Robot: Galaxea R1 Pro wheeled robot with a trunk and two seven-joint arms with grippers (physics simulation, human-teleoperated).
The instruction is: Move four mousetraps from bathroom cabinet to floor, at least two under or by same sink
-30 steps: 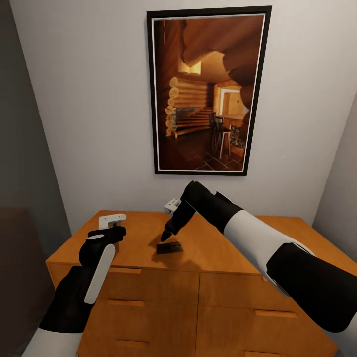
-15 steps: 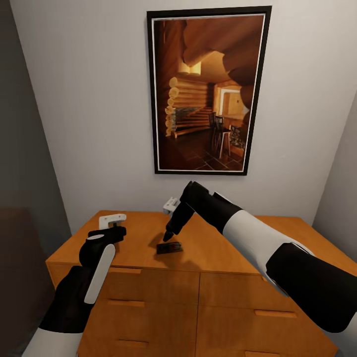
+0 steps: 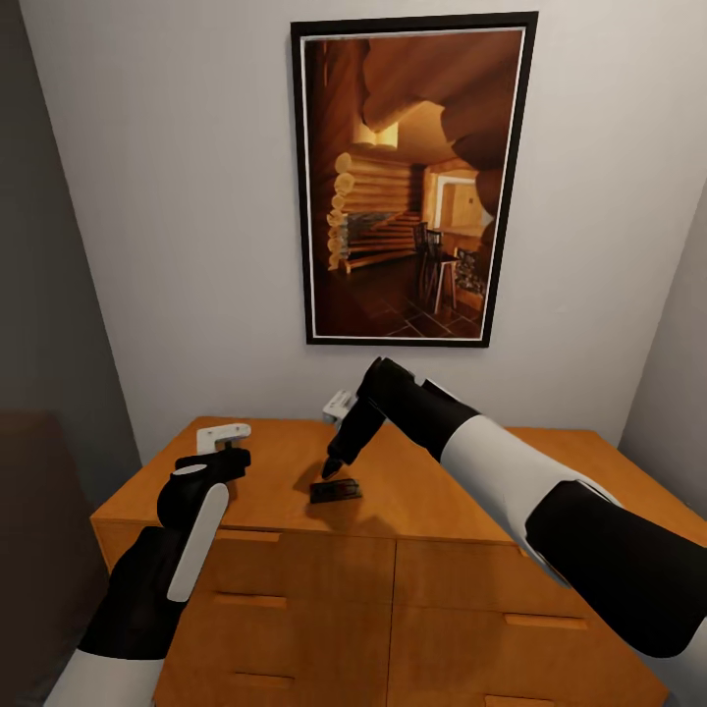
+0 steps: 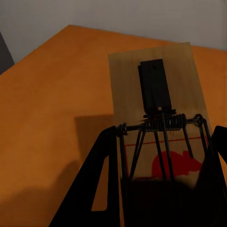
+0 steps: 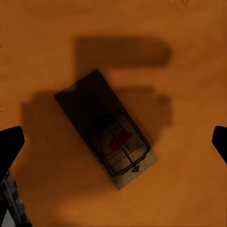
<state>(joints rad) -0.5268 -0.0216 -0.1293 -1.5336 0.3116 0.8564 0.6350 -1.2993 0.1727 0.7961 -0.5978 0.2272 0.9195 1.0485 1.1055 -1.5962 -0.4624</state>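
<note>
A framed picture (image 3: pixel 413 179) of a log-cabin interior hangs on a pale wall above a wooden cabinet (image 3: pixel 442 491) with drawers across its front. The robot stands facing it with both arms over the orange-brown top.

One trap (image 3: pixel 335 489) lies flat near the middle of the cabinet top, close to the front edge. The right gripper (image 3: pixel 334 467) hangs just above it, pointing down, not touching. In the right wrist view the trap (image 5: pixel 106 127) sits diagonally between the two dark fingertips (image 5: pixel 10 145), which stand wide apart at either side with nothing between them; its wire spring and a red mark face up, and the gripper's shadow falls across the wood beside it.

To the left, the left gripper (image 3: pixel 226 455) is held over the cabinet's left end. In the left wrist view its black fingers (image 4: pixel 97 177) are closed on the near end of a second trap (image 4: pixel 158 111), a pale board with a coil spring, wire bars, a dark plate and a red mouse print. The board juts forward past the fingers, above the cabinet top.
</note>
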